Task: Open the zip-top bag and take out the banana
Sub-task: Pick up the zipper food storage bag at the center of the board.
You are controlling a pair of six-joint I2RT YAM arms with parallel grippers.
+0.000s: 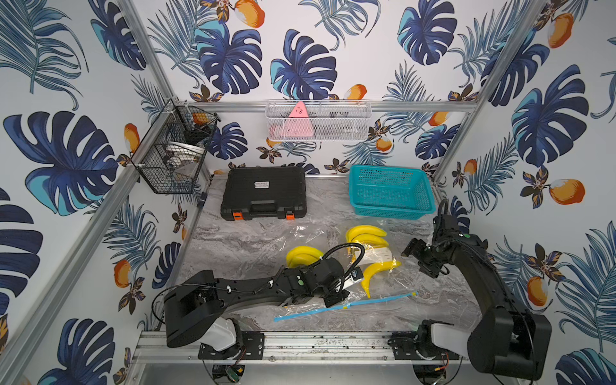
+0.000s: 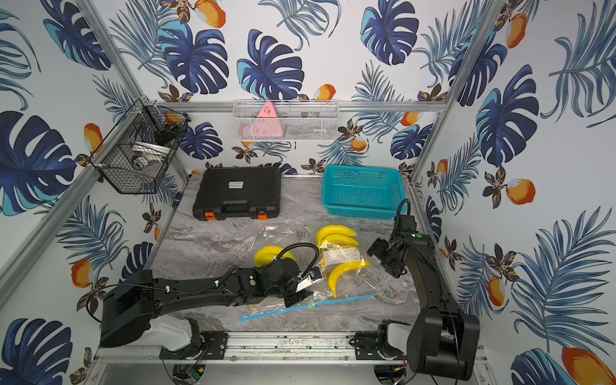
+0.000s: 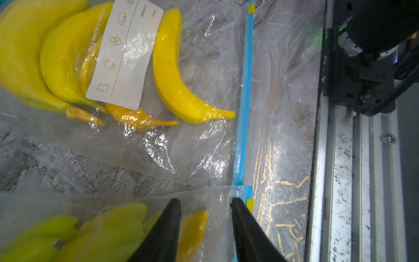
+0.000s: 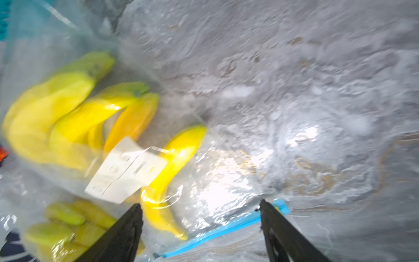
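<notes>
A clear zip-top bag (image 1: 393,286) lies flat on the marble table, its blue zip strip (image 1: 380,299) (image 3: 246,90) along the front; whether the zip is open I cannot tell. Inside are a single yellow banana (image 1: 376,271) (image 3: 172,74) (image 4: 176,156) and a bunch (image 1: 365,235) (image 3: 45,56) behind a white label (image 3: 123,52). To its left, another clear plastic layer covers a second bunch (image 1: 301,255) (image 3: 102,231). My left gripper (image 1: 338,297) (image 3: 205,202) is low over that plastic beside the zip strip's end, jaws apart, with a banana tip between them. My right gripper (image 1: 418,260) (image 4: 200,205) hangs open above the bag's right edge, holding nothing.
A black tool case (image 1: 263,193) and a teal basket (image 1: 391,191) stand at the back of the table. A black wire basket (image 1: 173,150) hangs on the left frame and a white one (image 1: 318,120) on the back wall. An aluminium rail (image 1: 300,343) borders the front.
</notes>
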